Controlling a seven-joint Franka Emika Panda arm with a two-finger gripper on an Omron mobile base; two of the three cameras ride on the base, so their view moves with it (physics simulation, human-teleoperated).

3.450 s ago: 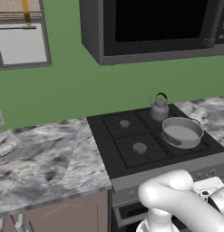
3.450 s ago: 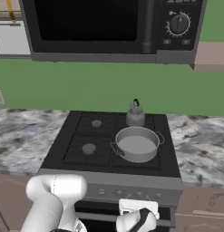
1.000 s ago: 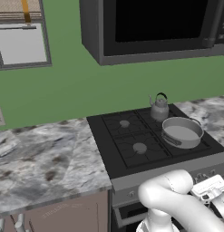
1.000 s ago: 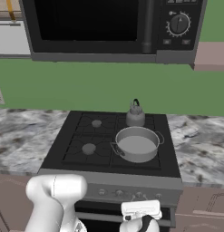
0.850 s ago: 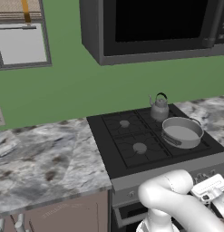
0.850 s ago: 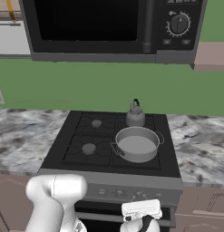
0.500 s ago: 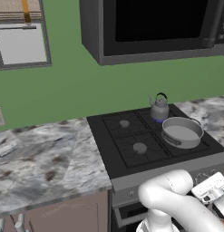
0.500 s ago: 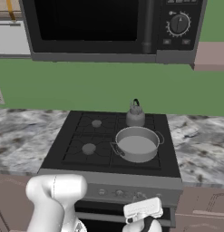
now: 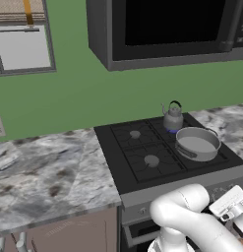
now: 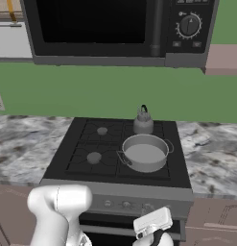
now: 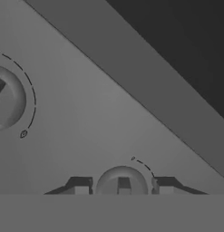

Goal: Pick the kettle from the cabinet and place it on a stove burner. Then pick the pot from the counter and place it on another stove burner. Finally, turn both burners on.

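The grey kettle (image 9: 172,118) (image 10: 143,122) stands on the rear right stove burner, with a faint bluish glow at its base. In front of it the wide pot (image 9: 197,143) (image 10: 146,153) sits on the front right burner. The two left burners (image 9: 151,160) are bare. My gripper (image 11: 121,186) is low at the stove's front panel, its white hand (image 10: 152,222) tilted. Its two fingertips (image 11: 80,186) sit on either side of a round grey knob (image 11: 121,179), open around it. Another knob (image 11: 5,97) shows to the left.
A black microwave (image 10: 115,29) hangs above the cooktop. Marbled counter (image 9: 44,172) runs left and right of the stove. A mauve shelf (image 10: 224,58) sits right of the microwave. The dark oven door (image 11: 186,50) lies close beside the hand.
The hand has rolled a little at the stove's front panel with its fingers open around the knob. A bluish tint has appeared at the kettle's base. Kettle and pot have not moved.
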